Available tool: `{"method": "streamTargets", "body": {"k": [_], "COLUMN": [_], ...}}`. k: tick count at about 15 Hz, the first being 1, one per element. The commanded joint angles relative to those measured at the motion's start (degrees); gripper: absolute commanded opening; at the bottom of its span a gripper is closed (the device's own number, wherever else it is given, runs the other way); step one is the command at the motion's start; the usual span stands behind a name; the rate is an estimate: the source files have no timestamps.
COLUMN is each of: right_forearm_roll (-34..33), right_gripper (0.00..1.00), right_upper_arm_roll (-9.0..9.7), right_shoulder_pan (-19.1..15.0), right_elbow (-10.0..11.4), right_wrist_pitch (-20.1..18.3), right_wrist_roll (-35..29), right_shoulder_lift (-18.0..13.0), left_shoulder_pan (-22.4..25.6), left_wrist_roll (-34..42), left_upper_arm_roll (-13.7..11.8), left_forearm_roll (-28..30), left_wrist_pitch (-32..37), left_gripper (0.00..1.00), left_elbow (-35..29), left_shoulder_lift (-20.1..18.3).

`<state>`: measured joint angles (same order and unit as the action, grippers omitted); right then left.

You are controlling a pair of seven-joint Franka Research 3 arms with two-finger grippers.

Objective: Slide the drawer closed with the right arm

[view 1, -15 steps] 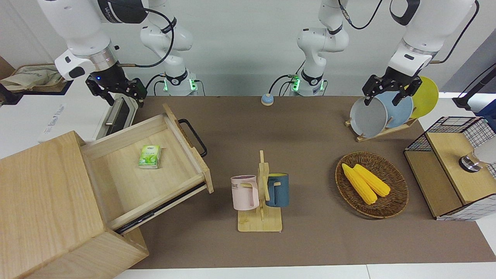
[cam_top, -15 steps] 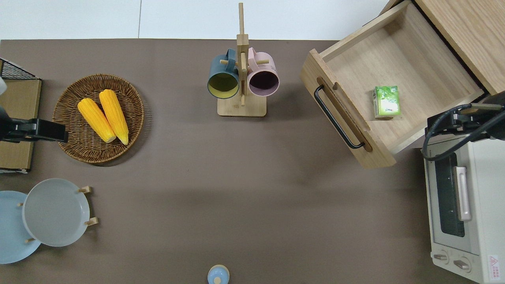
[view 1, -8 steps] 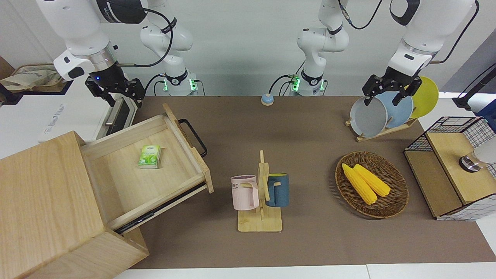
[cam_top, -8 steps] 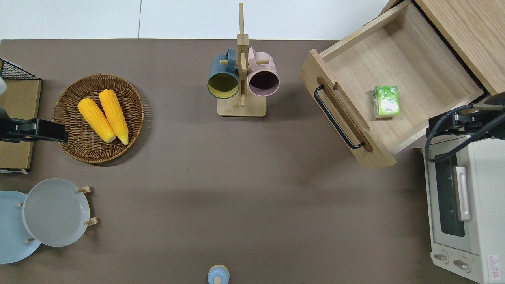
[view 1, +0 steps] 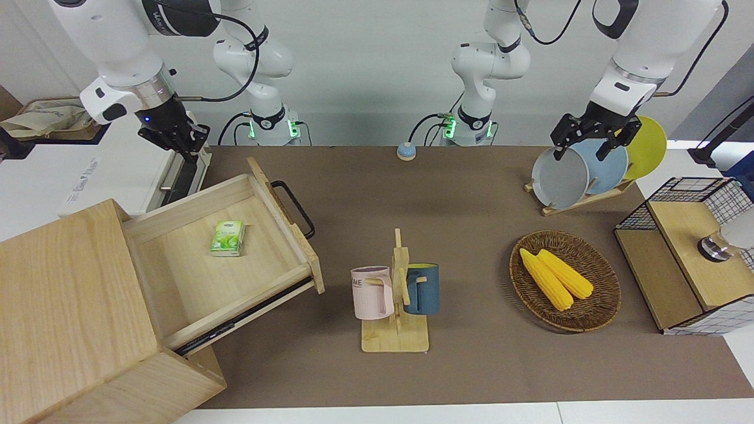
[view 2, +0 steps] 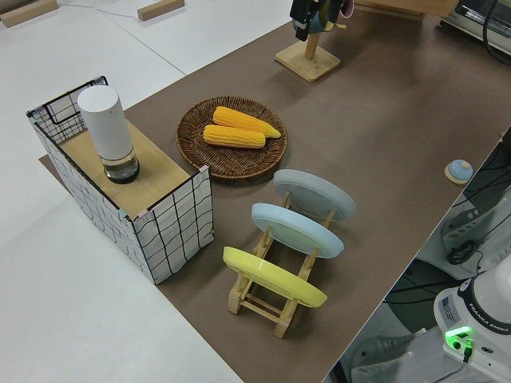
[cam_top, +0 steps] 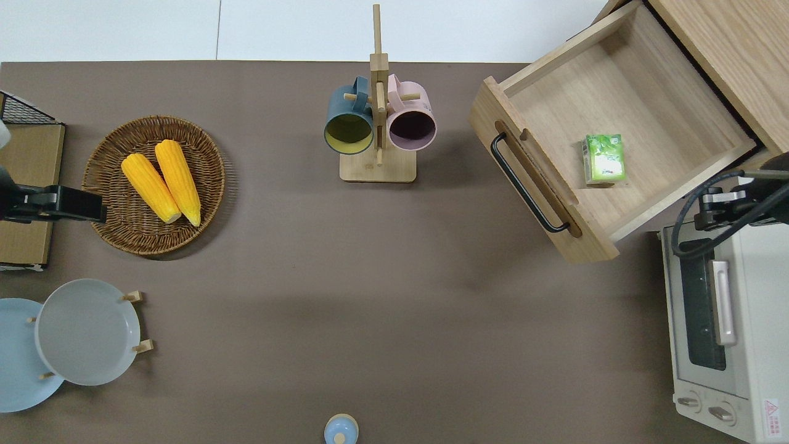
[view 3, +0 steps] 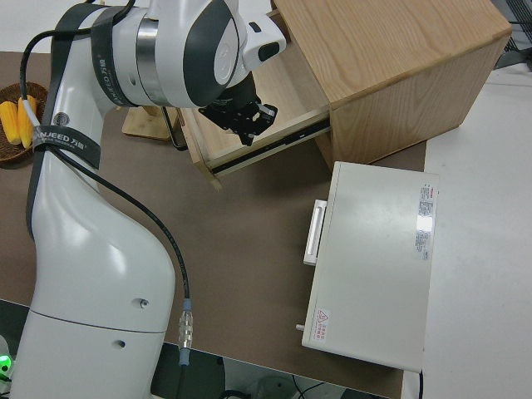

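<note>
Up at the right arm's end of the surface [view 1: 471, 194], the drawer [view 1: 224, 259] hangs wide open out of its big pale-wood cabinet [view 1: 65, 318], a small green packet [view 1: 227, 237] lying flat on its floor. Its front panel with the black bar handle [view 1: 293, 207] faces out toward the middle of the surface, and that's the face that needs the shove.

Now look where the right gripper [view 1: 177, 136] is: up in the air, and by the overhead view over the corner of the white toaster oven [cam_top: 721, 320], just beside the drawer's side wall, the one nearer to the robots. Its fingers are closed, and it carries nothing.

So here's the geometry that matters. The handle lies off toward the middle of the surface from the gripper, well apart from it, and the drawer's sliding line runs diagonally, back into the cabinet and away from the robots. My read: the gripper has to get around onto the handle face before any push counts, since pressing from where it hangs now would only load the side wall.

The left arm is parked, its gripper [view 1: 594, 134] standing open and empty.
</note>
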<state>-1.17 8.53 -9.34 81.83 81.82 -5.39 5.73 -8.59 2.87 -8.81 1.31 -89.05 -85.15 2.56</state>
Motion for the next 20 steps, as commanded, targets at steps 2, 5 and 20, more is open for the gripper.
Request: {"method": "streamTargets", "body": {"k": [2,5,20], "right_forearm_roll": [-0.8,-0.8,-0.2], "right_gripper": [0.000,0.000,0.000], "right_upper_arm_roll": [0.52,0.52,0.87], "right_shoulder_pan": [-0.8,-0.8,0.4], "right_elbow": [0.3,0.1,-4.8], "right_wrist_pitch": [-0.5,-0.5,-9.2], "right_wrist_roll": [1.5,1.5,-1.3], "right_shoulder_lift": [-0.2,-0.2,-2.7], "left_shoulder_pan": [-1.0,-1.0,-1.0], "left_wrist_roll": [0.5,0.5,0.5], "left_upper_arm_roll": [-1.0,-1.0,-1.0], "left_forearm_roll": [-0.9,-0.8,-0.8], "left_wrist_pitch": [-0.1,-0.1,-0.1], "left_gripper": [1.00,1.00,1.00], "left_elbow": [1.1,1.1,1.1], "left_shoulder_lift": [0.7,0.7,0.7]}}
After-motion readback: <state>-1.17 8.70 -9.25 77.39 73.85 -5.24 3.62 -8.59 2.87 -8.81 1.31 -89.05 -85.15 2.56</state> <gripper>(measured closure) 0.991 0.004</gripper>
